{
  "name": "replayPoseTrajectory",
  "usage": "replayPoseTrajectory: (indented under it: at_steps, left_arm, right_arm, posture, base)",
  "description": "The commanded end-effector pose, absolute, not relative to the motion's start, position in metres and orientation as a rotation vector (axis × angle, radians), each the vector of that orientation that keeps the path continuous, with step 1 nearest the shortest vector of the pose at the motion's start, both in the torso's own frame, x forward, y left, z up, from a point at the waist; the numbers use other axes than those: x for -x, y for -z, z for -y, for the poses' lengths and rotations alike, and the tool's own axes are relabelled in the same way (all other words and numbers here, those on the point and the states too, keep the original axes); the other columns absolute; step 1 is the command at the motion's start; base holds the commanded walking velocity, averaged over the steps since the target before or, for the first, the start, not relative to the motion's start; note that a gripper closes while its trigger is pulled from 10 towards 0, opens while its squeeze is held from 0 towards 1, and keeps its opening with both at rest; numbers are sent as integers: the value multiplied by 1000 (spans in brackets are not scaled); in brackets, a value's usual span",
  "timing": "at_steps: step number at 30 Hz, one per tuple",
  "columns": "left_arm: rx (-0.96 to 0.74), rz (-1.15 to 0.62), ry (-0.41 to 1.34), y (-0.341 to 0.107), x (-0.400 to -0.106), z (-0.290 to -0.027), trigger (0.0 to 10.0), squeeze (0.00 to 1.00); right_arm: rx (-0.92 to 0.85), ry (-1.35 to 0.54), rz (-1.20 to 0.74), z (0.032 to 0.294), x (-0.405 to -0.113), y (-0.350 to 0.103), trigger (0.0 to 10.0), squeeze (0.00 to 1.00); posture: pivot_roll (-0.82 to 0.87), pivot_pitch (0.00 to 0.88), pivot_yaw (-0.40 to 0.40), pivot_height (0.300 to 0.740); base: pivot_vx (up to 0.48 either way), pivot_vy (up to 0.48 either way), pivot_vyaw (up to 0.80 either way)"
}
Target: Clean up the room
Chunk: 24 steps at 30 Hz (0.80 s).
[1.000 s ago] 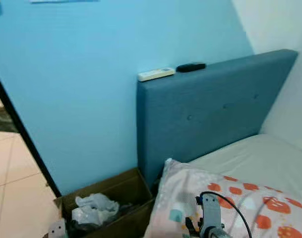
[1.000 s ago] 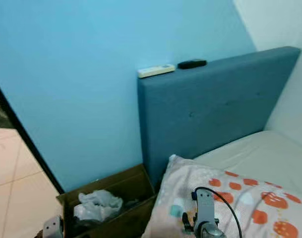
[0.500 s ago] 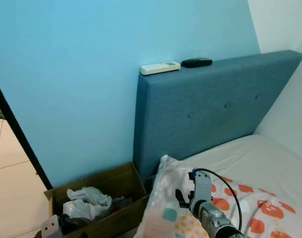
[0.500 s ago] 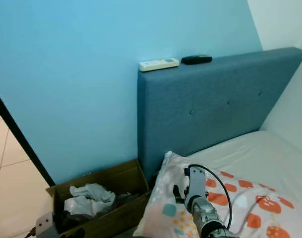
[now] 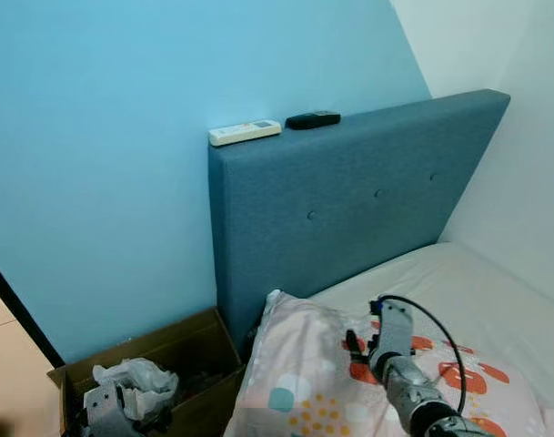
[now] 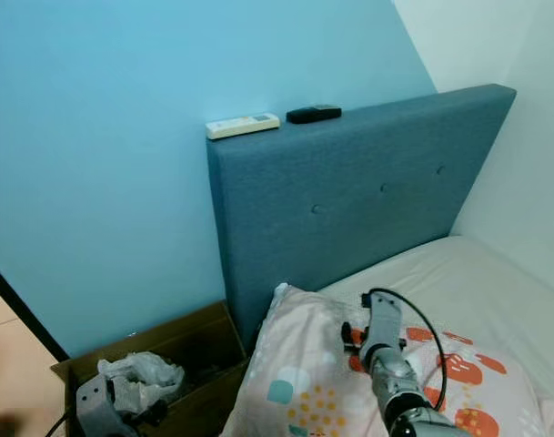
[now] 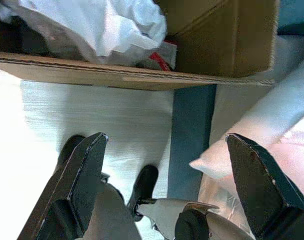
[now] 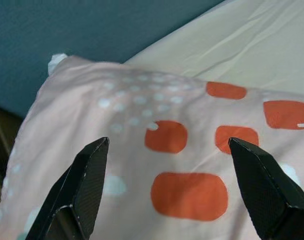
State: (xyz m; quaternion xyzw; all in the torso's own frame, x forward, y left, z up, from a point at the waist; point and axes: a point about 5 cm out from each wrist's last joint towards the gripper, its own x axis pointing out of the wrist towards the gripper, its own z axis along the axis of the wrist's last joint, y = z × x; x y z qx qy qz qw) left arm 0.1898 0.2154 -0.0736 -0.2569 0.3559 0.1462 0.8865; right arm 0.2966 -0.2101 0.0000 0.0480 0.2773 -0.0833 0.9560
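Right claw (image 8: 166,195) spread wide above the pillow (image 5: 304,382) on the bed (image 5: 477,291), left claw (image 7: 164,195) spread too — low beside the box (image 5: 181,341) of crumpled bags (image 5: 135,378), two remotes — white (image 5: 245,133), black (image 5: 313,119) — on the headboard (image 5: 349,209)

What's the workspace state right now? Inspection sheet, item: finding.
Surface: bed with pale sheet, blue padded headboard against the blue wall.
Job's things: patterned pillow lying at the head of the bed; open cardboard box on the floor beside the bed, holding crumpled white plastic.
Clutter: white remote and black remote resting on top of the headboard.
Grippers: right gripper open, above the pillow; left gripper open, low by the box.
Cables: black cable looped on the right arm.
Surroundings: tiled floor, white side wall.
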Motion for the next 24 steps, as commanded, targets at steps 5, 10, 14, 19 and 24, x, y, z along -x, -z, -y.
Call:
replayPoseTrajectory:
  at_steps: [5, 10, 14, 19, 24]
  left_arm:
    - [524, -692, -341, 69, -191, -230, 10000, 0]
    - [495, -585, -306, 52, -213, -240, 10000, 0]
    - [445, -502, -240, 35, -235, -244, 10000, 0]
    - [388, -325, -89, -4, -277, -240, 10000, 0]
    - [377, -267, -21, -16, -290, -230, 10000, 0]
  right_arm:
    - [-199, 407, -538, 252, -296, -11, 10000, 0]
    - [-222, 476, -539, 267, -293, -14, 10000, 0]
    - [-239, 514, -539, 273, -291, -15, 10000, 0]
    - [-221, 657, -606, 289, -272, -5, 10000, 0]
    - [-213, 719, -640, 297, -262, 0, 10000, 0]
  posture:
    - [-25, 0, -73, 740]
    - [-15, 0, -81, 740]
    - [-7, 0, -82, 740]
    - [-12, 0, -74, 725]
    - [-17, 3, -75, 710]
  base:
    - [0, 0, 0]
    - [0, 0, 0]
    - [0, 0, 0]
    - [0, 0, 0]
    - [0, 0, 0]
